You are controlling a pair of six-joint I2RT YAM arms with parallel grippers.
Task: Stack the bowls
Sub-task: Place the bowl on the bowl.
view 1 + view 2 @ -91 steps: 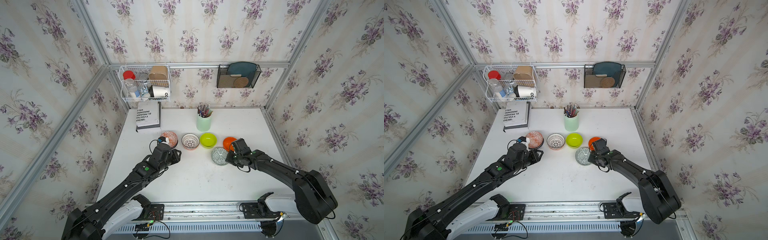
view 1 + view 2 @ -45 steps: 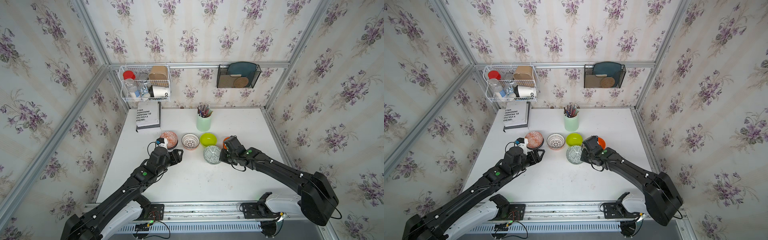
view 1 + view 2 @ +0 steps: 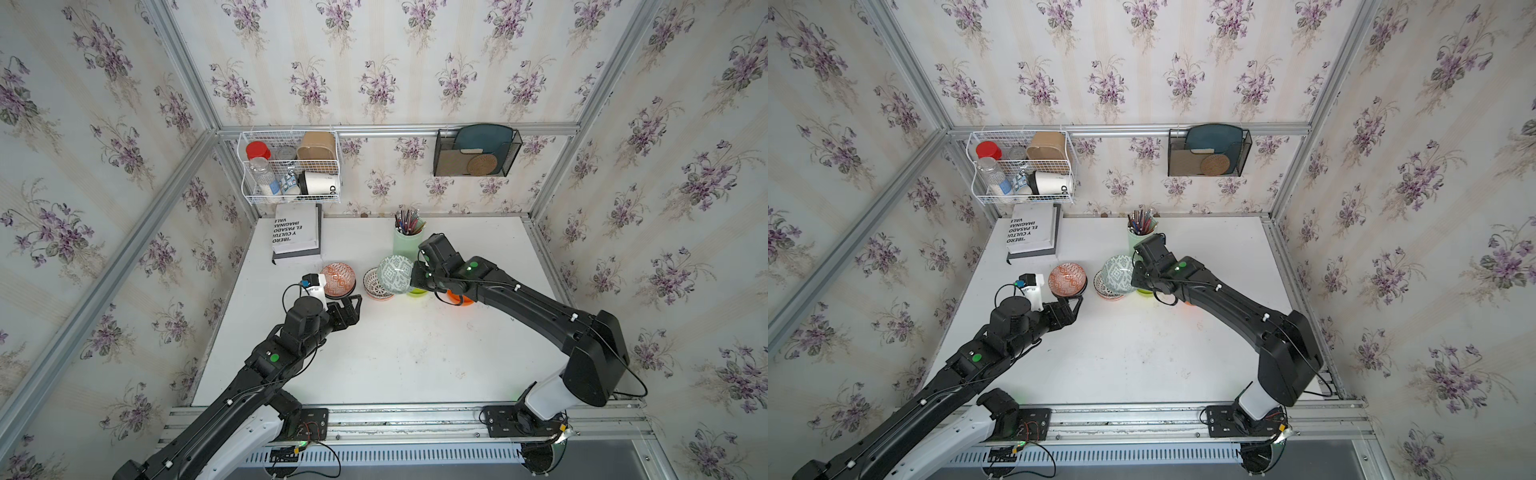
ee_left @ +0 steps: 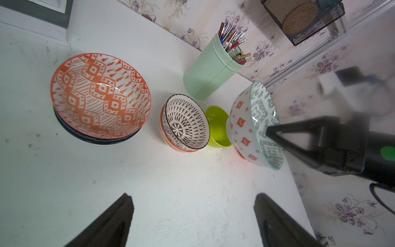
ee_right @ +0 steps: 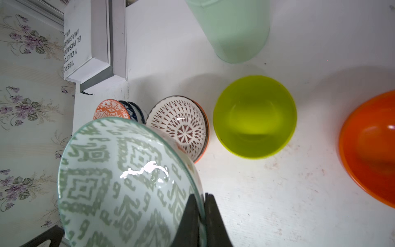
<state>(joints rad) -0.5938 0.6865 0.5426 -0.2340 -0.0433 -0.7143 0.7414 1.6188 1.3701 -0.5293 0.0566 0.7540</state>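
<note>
The right jaws are pinched shut on the rim of the grey-green patterned bowl (image 5: 119, 177). They hold it tilted in the air, clear of the table (image 3: 395, 353), close above the black-and-white bowl (image 4: 184, 122) and the lime green bowl (image 5: 254, 116). The left jaws stand wide apart and empty, high over the table just in front of the orange-and-white bowl (image 4: 100, 96). That bowl sits nested on top of blue bowls (image 5: 132, 109), at the end of the row nearest the table's left edge. The black-and-white bowl rests inside an orange-sided bowl (image 4: 164, 139). The plain orange bowl (image 5: 372, 147) ends the row towards the right edge. Behind the row, towards the far edge, are a pen cup (image 4: 211, 70) and a book (image 3: 295, 235).
</note>
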